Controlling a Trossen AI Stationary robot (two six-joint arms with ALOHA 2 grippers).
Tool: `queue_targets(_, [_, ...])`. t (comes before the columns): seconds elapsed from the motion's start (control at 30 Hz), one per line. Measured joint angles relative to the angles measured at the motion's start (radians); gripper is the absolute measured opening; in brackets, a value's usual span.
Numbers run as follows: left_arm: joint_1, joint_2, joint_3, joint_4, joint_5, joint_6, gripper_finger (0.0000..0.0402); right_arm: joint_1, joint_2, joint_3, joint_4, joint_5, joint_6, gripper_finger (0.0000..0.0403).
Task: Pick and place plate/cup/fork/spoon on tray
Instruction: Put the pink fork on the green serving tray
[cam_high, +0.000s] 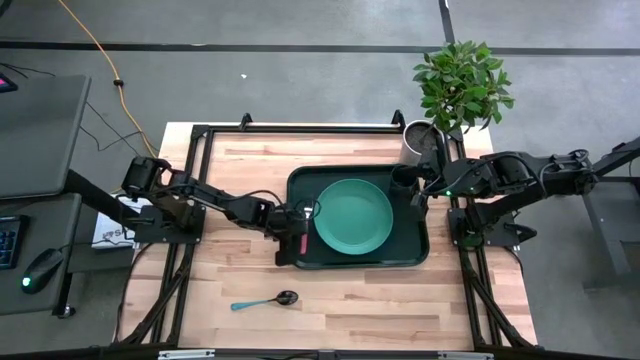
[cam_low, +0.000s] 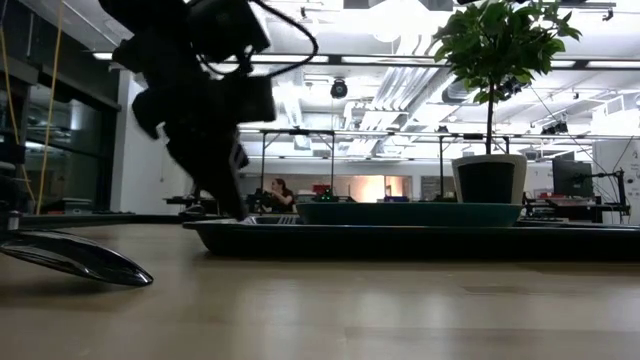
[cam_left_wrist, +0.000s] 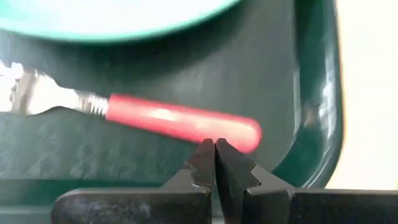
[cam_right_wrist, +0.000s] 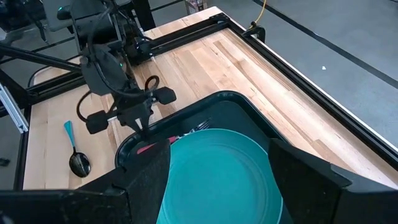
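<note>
The dark green tray lies mid-table with the teal plate on it. The pink-handled fork lies flat on the tray's floor between the plate and the tray's left rim; it also shows in the high view. My left gripper is shut and points down at the handle's free end. The teal-handled spoon lies on the bare wood near the front edge. A small dark cup seems to stand in the tray's far right corner, next to my right gripper, which is open and empty above the tray. My left gripper's shut fingertips stand at the free end of the fork's pink handle, coming from above, with nothing between them. I cannot tell whether they touch the handle. The fork lies flat on the tray.
A white pot with a green plant stands just beyond the tray's far right corner, close to my right arm. Bare wood lies in front of the tray around the spoon and behind the tray on the left.
</note>
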Motion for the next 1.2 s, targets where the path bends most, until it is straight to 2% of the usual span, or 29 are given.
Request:
queue_targets(0.13, [0.000, 0.001, -0.002, -0.068, 0.000, 0.022, 0.0000, 0.000, 0.000, 0.000, 0.000, 0.000, 0.000, 0.0264])
queue_targets(0.63, [-0.009, 0.060, -0.001, 0.009, 0.008, 0.014, 0.0000, 0.000, 0.000, 0.000, 0.001, 0.001, 0.000, 0.0264])
queue_targets(1.2, [-0.004, 0.048, -0.001, 0.083, 0.032, 0.003, 0.0000, 0.000, 0.000, 0.000, 0.001, 0.008, 0.001, 0.0264])
